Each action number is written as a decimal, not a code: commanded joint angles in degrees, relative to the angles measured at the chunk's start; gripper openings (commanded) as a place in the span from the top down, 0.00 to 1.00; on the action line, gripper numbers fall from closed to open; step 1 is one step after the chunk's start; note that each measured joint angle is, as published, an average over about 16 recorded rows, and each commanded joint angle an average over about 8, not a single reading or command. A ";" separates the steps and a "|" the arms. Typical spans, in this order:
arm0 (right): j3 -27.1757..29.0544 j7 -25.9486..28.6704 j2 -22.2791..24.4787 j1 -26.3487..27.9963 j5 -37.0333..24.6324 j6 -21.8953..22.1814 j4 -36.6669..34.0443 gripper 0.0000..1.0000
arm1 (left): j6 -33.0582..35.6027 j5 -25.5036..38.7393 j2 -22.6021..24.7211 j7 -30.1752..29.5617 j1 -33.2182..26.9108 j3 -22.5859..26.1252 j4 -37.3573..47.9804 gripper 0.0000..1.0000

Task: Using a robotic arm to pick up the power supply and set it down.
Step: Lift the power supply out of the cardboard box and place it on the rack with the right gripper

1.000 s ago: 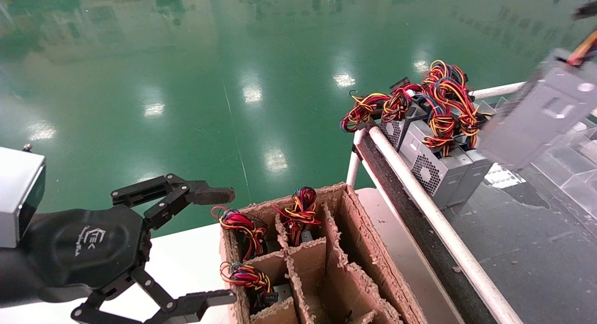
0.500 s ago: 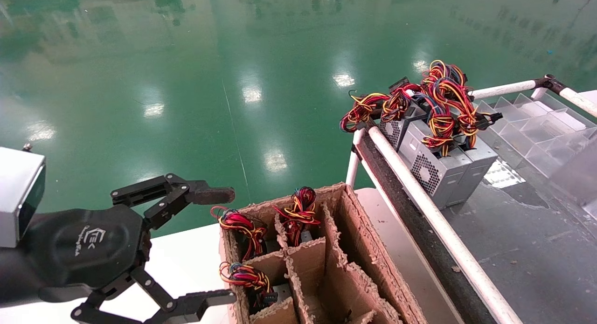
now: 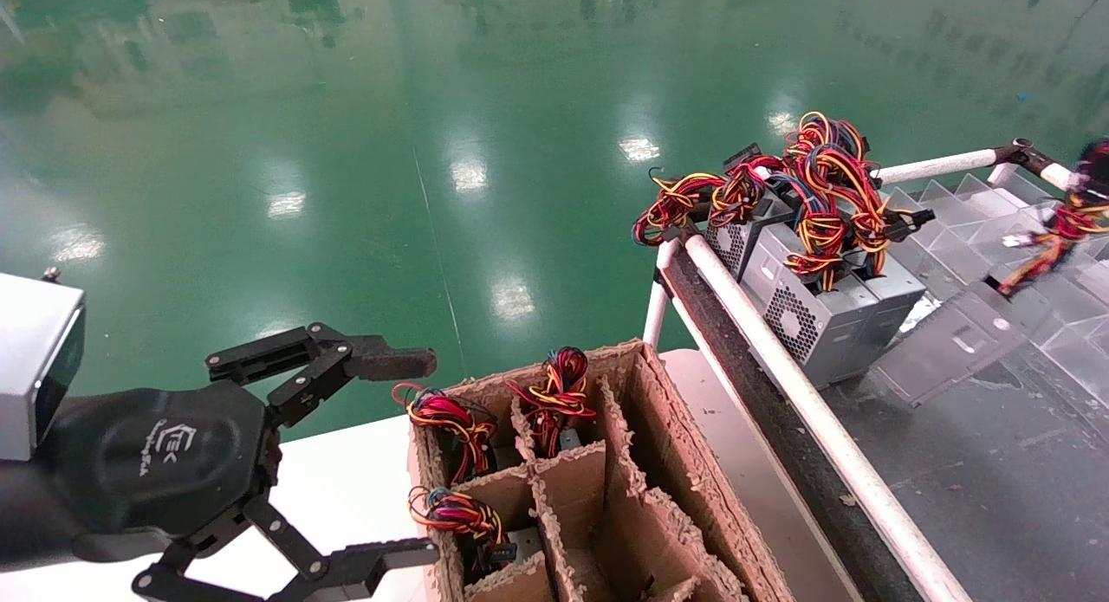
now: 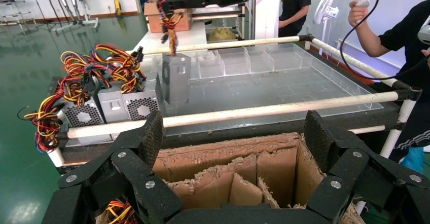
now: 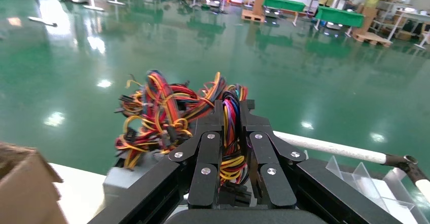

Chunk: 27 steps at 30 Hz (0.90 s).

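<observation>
A: Head view — step?
B: Placing. The small grey metal power supply (image 3: 949, 346) hangs tilted just beside the row of identical grey boxes (image 3: 814, 312) on the dark tray (image 3: 970, 489).
A: Left wrist?
B: Left black linkage gripper (image 4: 236, 148) idle, spread wide over the brown cardboard divider box (image 4: 238, 171).
A: Right wrist?
B: Right black gripper (image 5: 231, 133) pinches the red-yellow wire bundle (image 5: 230, 165). Next — lower till it rests, then release.

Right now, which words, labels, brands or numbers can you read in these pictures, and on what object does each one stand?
White logo with small lettering on the rounded black palm of the left gripper: too small to read.
Grey metal power supplies and brown cardboard divider box: no readable text.
</observation>
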 commanded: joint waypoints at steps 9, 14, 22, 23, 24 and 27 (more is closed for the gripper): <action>-1.29 -1.48 -4.21 2.43 -2.08 7.00 -1.93 1.00 | -0.01 -0.02 -0.01 0.01 -0.01 0.03 0.00 0.00; -1.79 -1.79 -5.33 3.03 -2.83 8.32 -2.30 1.00 | -0.02 -0.03 -0.01 0.02 -0.01 0.04 0.00 0.00; -2.30 -2.17 -5.16 3.56 -3.57 8.24 -2.83 1.00 | -0.02 -0.04 -0.02 0.03 -0.01 0.06 0.00 0.00; -2.35 -2.20 -5.02 3.59 -3.64 8.12 -2.89 1.00 | -0.03 -0.04 -0.02 0.03 -0.01 0.06 0.00 0.00; -2.39 -2.21 -4.86 3.63 -3.71 7.93 -2.94 1.00 | -0.03 -0.04 -0.02 0.03 -0.02 0.06 0.00 0.00; -2.53 -2.10 -4.25 3.75 -3.91 6.87 -2.96 1.00 | -0.03 -0.05 -0.03 0.03 -0.02 0.07 0.00 0.00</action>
